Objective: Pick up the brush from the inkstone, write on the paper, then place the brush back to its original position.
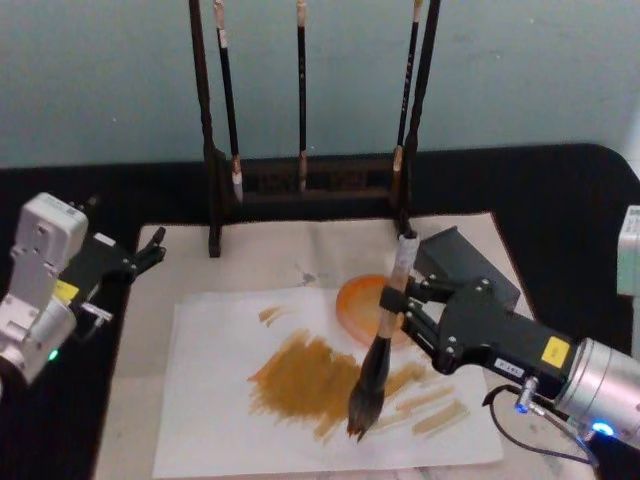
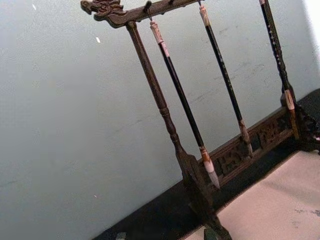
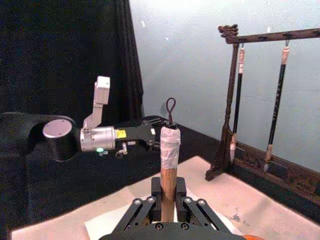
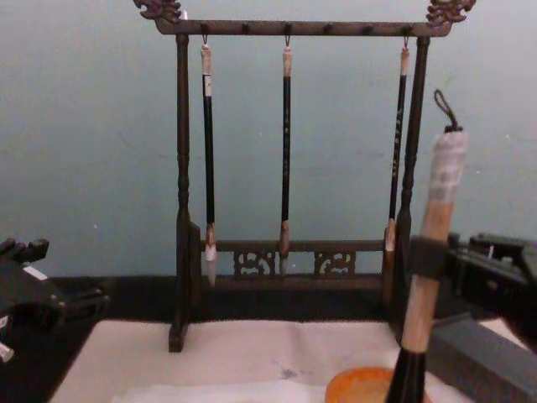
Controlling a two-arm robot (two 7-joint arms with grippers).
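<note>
My right gripper (image 1: 396, 300) is shut on the tan handle of the brush (image 1: 378, 362), holding it nearly upright. Its dark, wet tuft touches the paper (image 1: 215, 400), a white sheet that carries broad brown strokes. In the right wrist view the handle's white-wrapped end with the dark loop (image 3: 169, 145) rises between the fingers (image 3: 142, 212). In the chest view the brush (image 4: 430, 227) stands at the right. The inkstone (image 1: 470, 262), a dark block, lies just behind the right gripper. My left gripper (image 1: 150, 252) is parked, open and holding nothing, over the black table at the far left.
An orange round dish (image 1: 352, 300) sits on the paper's far edge beside the brush. A dark wooden rack (image 1: 300, 188) with three thin hanging brushes stands at the back of the cream felt mat (image 1: 270, 255). Black tabletop (image 1: 560, 200) surrounds the mat.
</note>
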